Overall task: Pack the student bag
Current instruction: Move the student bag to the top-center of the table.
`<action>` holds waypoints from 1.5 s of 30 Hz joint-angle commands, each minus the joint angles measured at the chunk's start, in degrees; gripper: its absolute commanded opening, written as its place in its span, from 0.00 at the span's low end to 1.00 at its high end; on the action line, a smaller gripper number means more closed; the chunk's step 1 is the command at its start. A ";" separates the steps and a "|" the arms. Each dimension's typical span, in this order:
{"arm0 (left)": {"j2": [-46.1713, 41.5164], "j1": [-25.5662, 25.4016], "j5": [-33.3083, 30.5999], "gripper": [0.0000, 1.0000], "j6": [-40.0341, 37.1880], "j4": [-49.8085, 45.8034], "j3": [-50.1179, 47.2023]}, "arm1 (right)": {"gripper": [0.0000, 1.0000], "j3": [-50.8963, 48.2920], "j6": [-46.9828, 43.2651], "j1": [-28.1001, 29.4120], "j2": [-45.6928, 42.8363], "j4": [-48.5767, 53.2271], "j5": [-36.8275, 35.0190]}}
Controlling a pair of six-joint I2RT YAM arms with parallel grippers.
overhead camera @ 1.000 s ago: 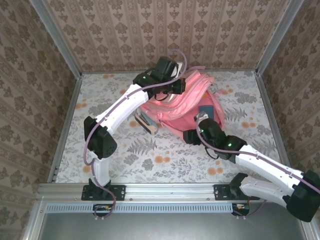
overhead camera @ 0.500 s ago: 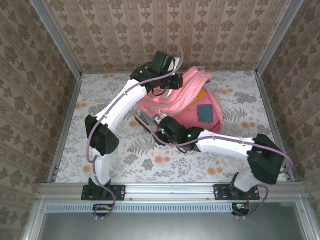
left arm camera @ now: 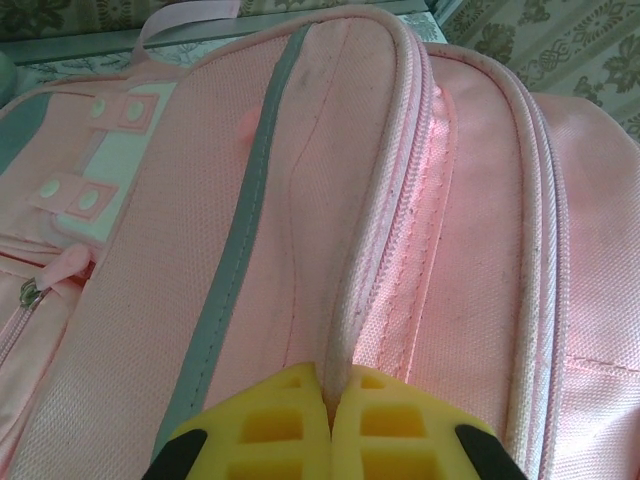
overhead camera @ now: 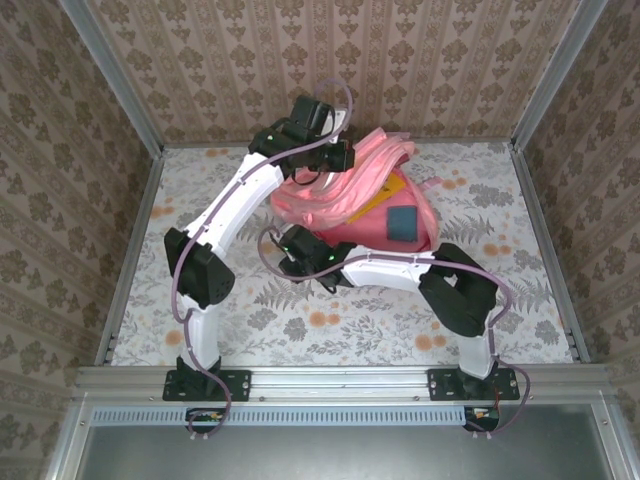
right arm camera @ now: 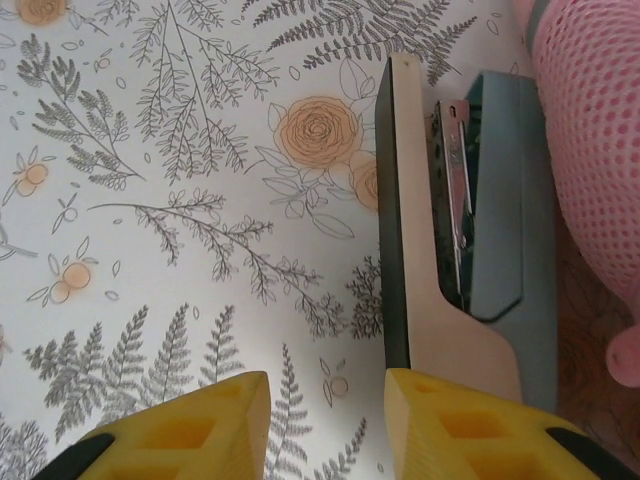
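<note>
We see the R gripper (right arm camera: 328,405) low over the floral table (right arm camera: 150,230), jaws apart, its R finger above the end of a stapler (right arm camera: 495,200) lying flat just beside the mesh of the student bag (right arm camera: 590,120). L gripper (left arm camera: 330,425): pads pinched tight on a piped seam of that bag, which sits back-centre on the table.

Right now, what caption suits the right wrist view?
Open right gripper over floral table, at a teal stapler beside the student bag.
</note>
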State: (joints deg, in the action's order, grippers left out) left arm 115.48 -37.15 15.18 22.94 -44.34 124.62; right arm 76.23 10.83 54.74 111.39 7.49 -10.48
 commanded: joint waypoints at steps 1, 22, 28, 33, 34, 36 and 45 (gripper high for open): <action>-0.10 1.70 -0.94 0.00 -0.80 4.32 2.86 | 0.34 3.61 -0.17 -0.96 3.10 0.75 -2.20; -2.18 5.15 0.91 0.00 -0.88 5.35 -1.02 | 0.22 11.67 -0.72 -4.11 12.16 5.74 4.79; -2.72 5.35 0.82 0.00 -0.99 5.66 -2.15 | 0.15 6.45 0.13 -3.56 7.70 4.55 4.07; -3.02 5.51 0.97 0.00 -0.88 5.75 -2.62 | 0.06 1.54 1.79 -2.71 2.52 4.12 3.37; -3.10 5.51 0.91 0.00 -0.89 5.82 -2.76 | 0.06 0.30 2.37 -2.40 1.35 4.11 3.20; -3.32 5.51 0.99 0.00 -0.88 5.92 -3.16 | 0.07 -2.38 3.26 -1.85 -0.84 3.94 2.86; -4.56 5.51 1.24 0.00 -0.41 6.92 -5.85 | 0.15 -11.03 4.48 -0.51 -6.38 3.87 1.67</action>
State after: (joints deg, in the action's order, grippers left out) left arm 114.02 -33.32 18.37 22.68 -40.45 119.52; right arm 66.22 14.24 54.13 106.45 9.63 -7.31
